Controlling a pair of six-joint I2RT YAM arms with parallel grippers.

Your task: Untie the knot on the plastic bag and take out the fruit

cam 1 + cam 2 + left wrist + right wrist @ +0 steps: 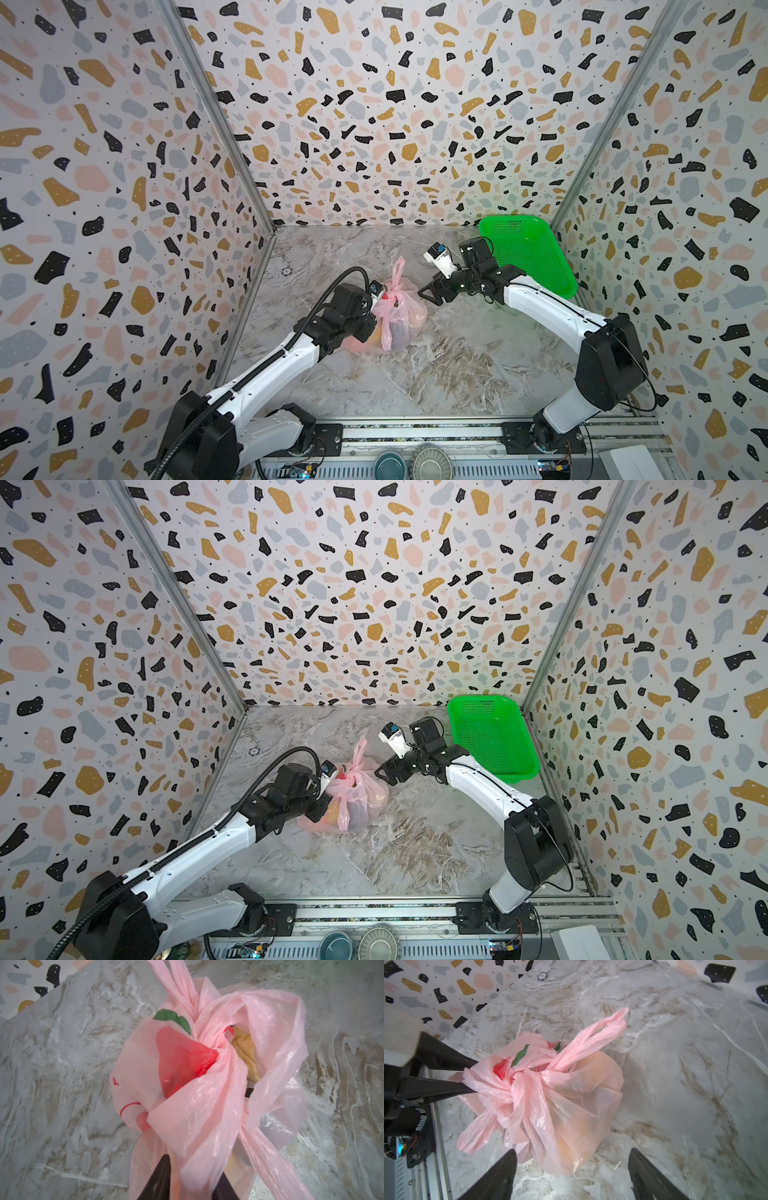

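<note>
The fruit (566,1142) showed only as vague orange and dark blurs through the plastic bag (405,316). In both top views the left gripper (371,326) had its fingertips buried under pink film at the bag's 9 o'clock, grip unreadable.

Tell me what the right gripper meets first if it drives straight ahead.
Most likely the plastic bag, its bulging side near the knot; the right gripper points straight at it, depth uncertain.

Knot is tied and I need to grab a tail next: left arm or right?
Right. The right gripper is open, empty and faces the knot; the left gripper is pressed into the plastic bag's side, away from the tails.
</note>
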